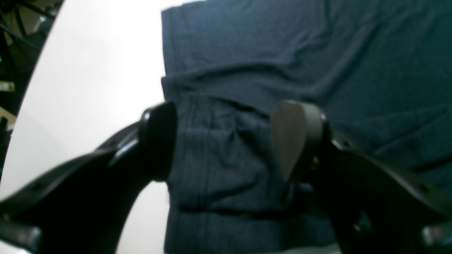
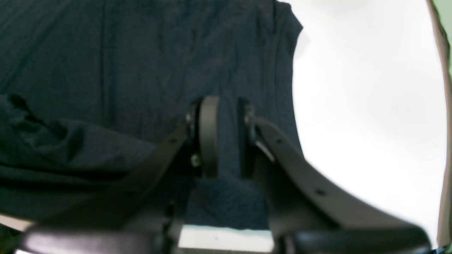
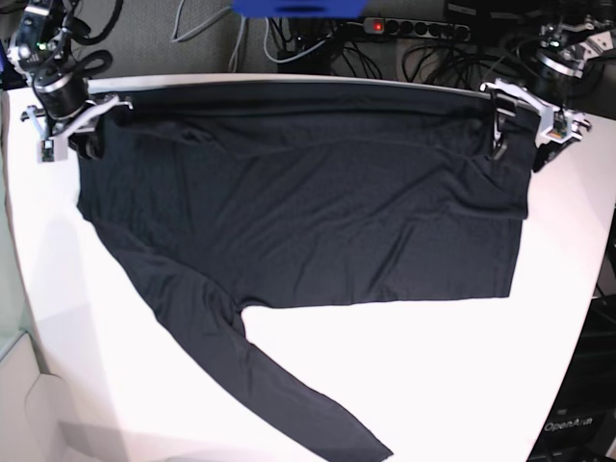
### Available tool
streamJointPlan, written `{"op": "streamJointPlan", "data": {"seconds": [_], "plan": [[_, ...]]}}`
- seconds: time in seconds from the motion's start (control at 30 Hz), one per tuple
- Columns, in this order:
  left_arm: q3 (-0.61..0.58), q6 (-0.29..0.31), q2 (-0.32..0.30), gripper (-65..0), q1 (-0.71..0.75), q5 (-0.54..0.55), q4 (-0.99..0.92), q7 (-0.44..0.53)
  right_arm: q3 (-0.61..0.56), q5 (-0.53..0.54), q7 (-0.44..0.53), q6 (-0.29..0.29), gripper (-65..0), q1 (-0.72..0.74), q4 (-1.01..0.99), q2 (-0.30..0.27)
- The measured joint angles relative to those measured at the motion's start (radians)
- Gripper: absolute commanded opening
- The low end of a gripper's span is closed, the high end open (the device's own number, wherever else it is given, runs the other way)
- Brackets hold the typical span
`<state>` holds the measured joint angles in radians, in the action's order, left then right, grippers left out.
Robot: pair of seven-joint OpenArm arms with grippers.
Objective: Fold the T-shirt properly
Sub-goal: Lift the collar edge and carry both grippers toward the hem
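Dark navy knit, the T-shirt [image 3: 308,221] lies spread across the white table [image 3: 462,366], its body folded into a broad band along the far edge, and one long sleeve trails toward the near edge. At the far corners we see both arms. Our left gripper [image 1: 226,141] hangs with its jaws spread wide over a rumpled edge of the cloth, one finger [image 1: 159,141] above the bare table. Our right gripper [image 2: 226,135] stands nearly together, empty above the shirt.
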<state>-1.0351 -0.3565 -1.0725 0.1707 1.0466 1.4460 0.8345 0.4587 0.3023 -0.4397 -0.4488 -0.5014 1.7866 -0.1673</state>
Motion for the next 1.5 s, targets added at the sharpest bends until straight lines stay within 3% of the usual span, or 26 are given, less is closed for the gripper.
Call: {"op": "streamJointPlan", "data": {"seconds": [0.13, 0.23, 0.33, 0.37, 0.47, 0.57, 0.67, 0.83, 0.9, 1.2, 1.4, 1.5], "plan": [[0.023, 0.003, 0.004, -22.7, -0.016, -0.005, 0.026, -0.012, -0.005, -0.003, -0.026, 0.001, -53.5, 0.058, 0.0, -0.05], [0.077, 0.0, 0.006, -22.6, -0.04, 0.003, 0.04, -0.011, -0.011, 0.003, -0.151, -0.004, -51.4, 0.153, -0.002, -0.101], [0.155, 0.004, 0.009, -22.6, -0.041, -0.007, 0.065, -0.024, -0.024, 0.001, -0.274, 0.002, -44.4, 0.281, -0.005, -0.157], [0.186, 0.004, 0.011, -22.6, -0.042, -0.006, 0.065, -0.059, -0.05, -0.003, -0.303, 0.004, -41.5, 0.327, -0.008, -0.182], [0.283, -0.015, 0.056, -22.6, -0.109, 0.01, 0.051, -0.288, -0.14, 0.009, -0.325, 0.001, -35.9, 0.469, -0.114, -0.235], [0.39, 0.032, 0.135, -22.6, -0.199, -0.022, 0.023, -0.492, -0.23, 0.014, -0.33, -0.002, -35.5, 0.581, -0.244, -0.246], [0.496, 0.011, 0.218, -22.5, -0.268, -0.034, -0.04, -0.674, -0.296, 0.003, -0.328, 0.001, -35.5, 0.677, -0.373, -0.246], [0.635, 0.161, 0.364, -22.5, -0.374, -0.131, -0.208, -0.908, -0.385, 0.009, -0.217, 0.001, -35.3, 0.822, -0.61, -0.245], [0.693, 0.261, 0.401, -22.5, -0.392, -0.204, -0.244, -0.956, -0.409, 0.003, -0.187, 0.001, -35.3, 0.861, -0.705, -0.24], [0.846, 0.419, 0.536, -22.5, -0.409, -0.648, -0.358, -0.991, -0.414, -0.003, -0.058, 0.002, -35.3, 0.899, -0.868, -0.245], [0.983, 0.517, 0.594, -22.5, -0.412, -0.706, -0.539, -1.003, -0.414, -0.004, -0.05, 0.003, -35.2, 0.911, -0.886, -0.246], [1.022, 0.548, 0.619, -22.5, -0.481, -0.727, -0.641, -1.006, -0.42, -0.001, -0.053, 0.003, -35.2, 0.919, -0.885, -0.245]]}}
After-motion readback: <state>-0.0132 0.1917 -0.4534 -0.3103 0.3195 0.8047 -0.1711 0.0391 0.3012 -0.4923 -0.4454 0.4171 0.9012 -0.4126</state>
